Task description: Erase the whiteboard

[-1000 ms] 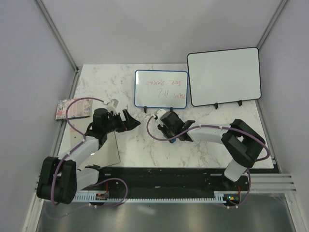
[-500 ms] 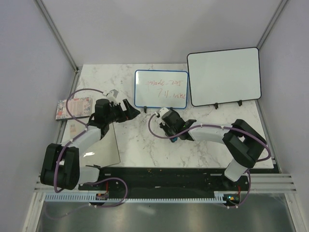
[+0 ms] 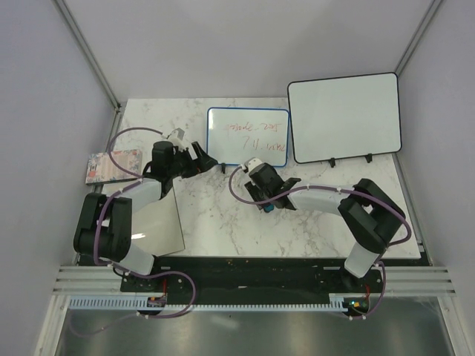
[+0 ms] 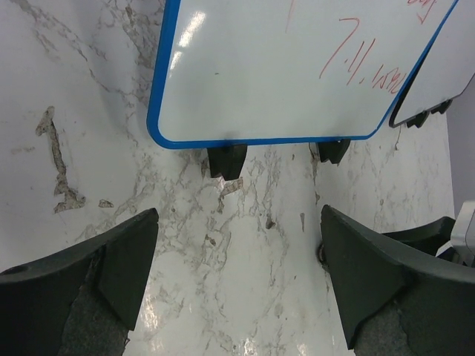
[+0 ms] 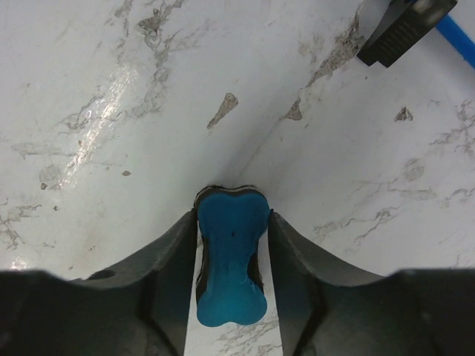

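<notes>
Driving this one remotely, so here's what I'm looking at. The whiteboard [image 3: 247, 137] is standing on its little black feet [image 4: 227, 159] toward the back of the marble table [image 3: 223, 222]. It has a thin blue frame, with red handwriting [image 4: 371, 63] running across its upper and right parts. The bigger black-framed board [image 3: 344, 117] is standing just to the right of it.

My left gripper [image 3: 202, 165] is hovering just off the whiteboard's lower left corner, jaws spread wide with nothing between them. Its wrist cam is staring at the whiteboard's bottom edge and left foot.

My right gripper [image 3: 261, 194] is sitting in front of the whiteboard, near its lower right corner but clear of it, and pointing down at the table. Its jaws are opening around a blue eraser [image 5: 230, 256], and a dark rim is showing at the eraser's far end. I can't tell if the eraser is touching the table.

Well off to the left of the whiteboard, a colourful packet [image 3: 104, 167] is lying at the table edge.
</notes>
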